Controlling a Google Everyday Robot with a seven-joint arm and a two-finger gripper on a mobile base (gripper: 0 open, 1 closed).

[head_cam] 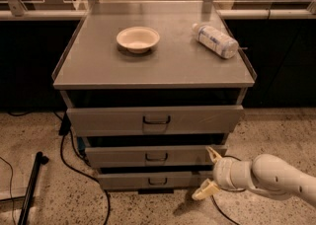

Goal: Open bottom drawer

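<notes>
The bottom drawer (133,180) is the lowest and narrowest grey front of the cabinet, with a small dark handle (158,181) at its centre. It stands slightly forward of the cabinet body. My gripper (209,172) is at the drawer's right end, near the floor, on a white arm coming in from the right. Its two pale fingers are spread apart, one up by the middle drawer's right corner, one down by the bottom drawer's right corner. It holds nothing.
The middle drawer (153,156) and the top drawer (155,119) sit above, both slightly out. On the cabinet top lie a white bowl (138,38) and a plastic bottle (215,41) on its side. Black cables (74,162) and a dark pole (30,188) lie on the floor at left.
</notes>
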